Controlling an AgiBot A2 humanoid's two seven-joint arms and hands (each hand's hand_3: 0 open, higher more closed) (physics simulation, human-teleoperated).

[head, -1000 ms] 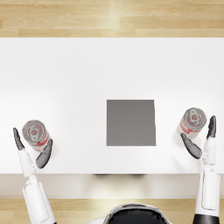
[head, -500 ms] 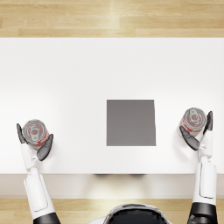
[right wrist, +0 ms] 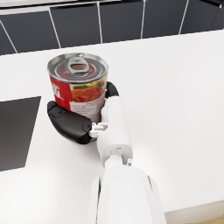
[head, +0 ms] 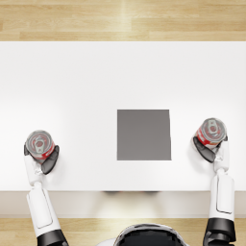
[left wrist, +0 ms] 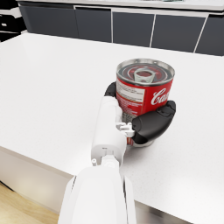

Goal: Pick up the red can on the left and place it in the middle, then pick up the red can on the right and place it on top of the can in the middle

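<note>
Near the bench's (head: 96,72) front-left corner, the left can (head: 39,144) is gripped by the left hand (head: 47,159). Near the front-right edge, the right can (head: 210,131) is gripped by the right hand (head: 207,149). Stacking is judged tip-prone if the centre mat (head: 143,134) placement is skewed.

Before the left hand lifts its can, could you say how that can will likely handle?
The left can looks like rigid metal, so it probably won't dent. It stands upright on a flat base, squat, so tipping seems unlikely. Its glossy label may slip slightly.
</note>
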